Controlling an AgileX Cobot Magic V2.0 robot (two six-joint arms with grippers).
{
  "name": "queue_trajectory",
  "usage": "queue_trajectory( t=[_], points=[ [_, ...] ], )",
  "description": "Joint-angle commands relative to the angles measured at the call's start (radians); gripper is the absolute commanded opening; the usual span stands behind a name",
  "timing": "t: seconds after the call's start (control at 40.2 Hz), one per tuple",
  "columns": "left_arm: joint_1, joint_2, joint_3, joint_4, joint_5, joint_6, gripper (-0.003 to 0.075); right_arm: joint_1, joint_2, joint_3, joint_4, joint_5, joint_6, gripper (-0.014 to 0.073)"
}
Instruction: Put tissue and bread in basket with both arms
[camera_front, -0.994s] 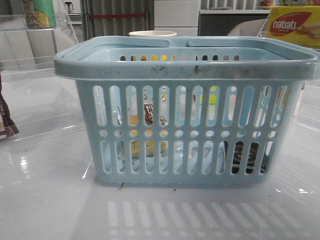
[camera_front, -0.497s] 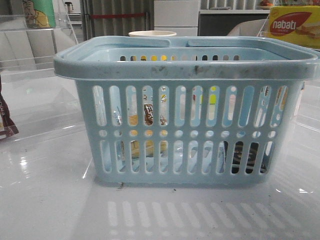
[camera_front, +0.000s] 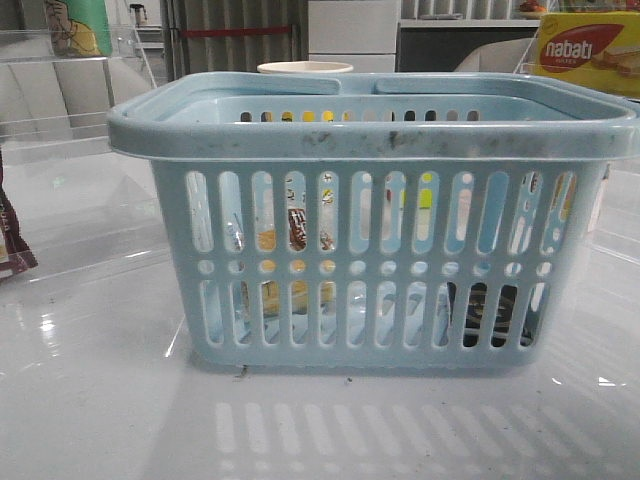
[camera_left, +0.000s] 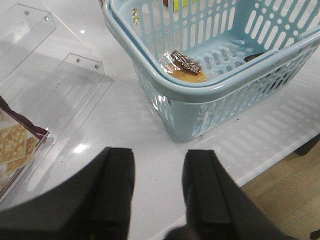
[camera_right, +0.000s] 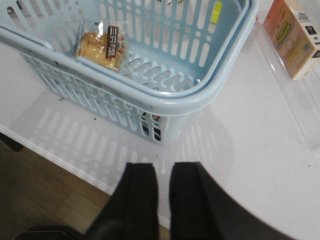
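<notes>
Front view: bread (camera_front: 297, 232) and tissue (camera_front: 487, 312) inside basket (camera_front: 370, 135). Left gripper (camera_left: 157, 172) jaws apart, empty. Right gripper (camera_right: 163, 187) narrow gap, empty.

The large light blue slotted plastic basket (camera_front: 370, 215) is looking smooth, its rim scuffed with dark smudges. The white table (camera_front: 100, 400) is gleaming glossy, mirroring the slots. The yellowish-golden bread in its clear crinkly plastic bag (camera_right: 100, 45) is glinting. My black fingers (camera_left: 115, 190) are looking matt and smooth. The clear plastic trays (camera_left: 65, 95) are showing glassy and transparent.
</notes>
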Motion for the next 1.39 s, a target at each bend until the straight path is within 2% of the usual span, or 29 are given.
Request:
queue_trajectory(
  t=[0.0,0.05,0.149,0.994,1.168,1.218,1.367],
  points=[
    [-0.006,-0.002,-0.029,0.001,-0.086,-0.011,0.0185,-0.007,-0.001,-0.027,0.002,-0.052,-0.003,0.0092],
    [-0.006,-0.002,-0.029,0.001,-0.086,-0.011,0.0148,-0.007,-0.001,-0.027,0.002,-0.044,-0.005,0.0055],
    [-0.006,-0.002,-0.029,0.001,-0.086,-0.011,0.0090,-0.007,-0.001,-0.027,0.002,-0.035,-0.013,0.0057],
    [-0.014,-0.002,-0.029,0.001,-0.080,-0.011,0.0092,-0.006,-0.001,-0.027,0.008,-0.002,-0.015,0.0057],
    [0.102,-0.061,0.018,0.002,-0.114,-0.002,0.0092,-0.006,-0.001,-0.027,0.008,-0.002,-0.015,0.0057],
    [0.153,-0.102,0.063,-0.004,-0.168,-0.002,0.0092,-0.006,-0.001,-0.027,0.008,-0.002,-0.015,0.0057],
    [0.300,-0.260,0.268,-0.006,-0.440,-0.002,0.0092,-0.006,-0.001,-0.027,0.008,-0.002,-0.015,0.0057]
  ],
)
